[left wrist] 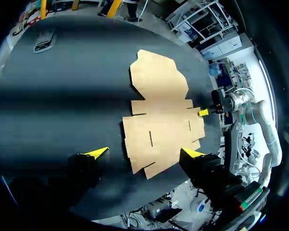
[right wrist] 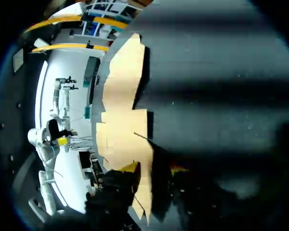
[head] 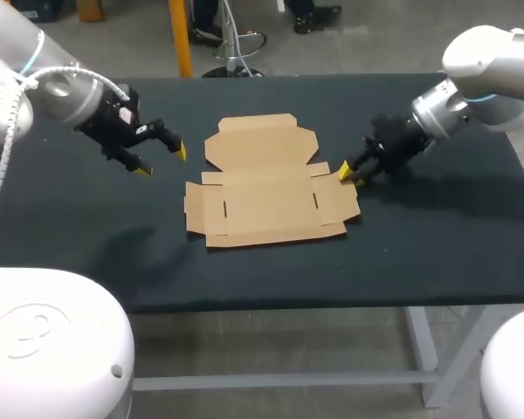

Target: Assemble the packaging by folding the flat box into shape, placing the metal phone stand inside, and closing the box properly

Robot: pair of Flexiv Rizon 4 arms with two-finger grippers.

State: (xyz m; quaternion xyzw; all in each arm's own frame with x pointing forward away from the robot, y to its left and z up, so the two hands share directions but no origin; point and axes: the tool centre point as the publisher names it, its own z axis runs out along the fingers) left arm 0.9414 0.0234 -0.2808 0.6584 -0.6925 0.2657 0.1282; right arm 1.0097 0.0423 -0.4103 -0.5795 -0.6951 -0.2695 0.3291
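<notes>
A flat brown cardboard box blank (head: pixel 266 188) lies unfolded in the middle of the black table (head: pixel 419 236). My left gripper (head: pixel 162 161) hovers to its left, fingers wide open and empty; in the left wrist view the blank (left wrist: pixel 161 115) lies ahead of this gripper (left wrist: pixel 144 153). My right gripper (head: pixel 351 173) sits low at the blank's right side flap. In the right wrist view the flap's edge (right wrist: pixel 144 192) runs between that gripper's (right wrist: pixel 155 168) two tips: one tip rests at the cardboard (right wrist: pixel 125 125), the other stands apart with a dark gap. The left gripper also shows across the blank.
Bare black tabletop surrounds the blank on all sides, with wide room at the front and right. The table's front edge (head: pixel 332 305) runs well below the blank. A small dark object (left wrist: pixel 43 41) lies at the far corner of the table in the left wrist view.
</notes>
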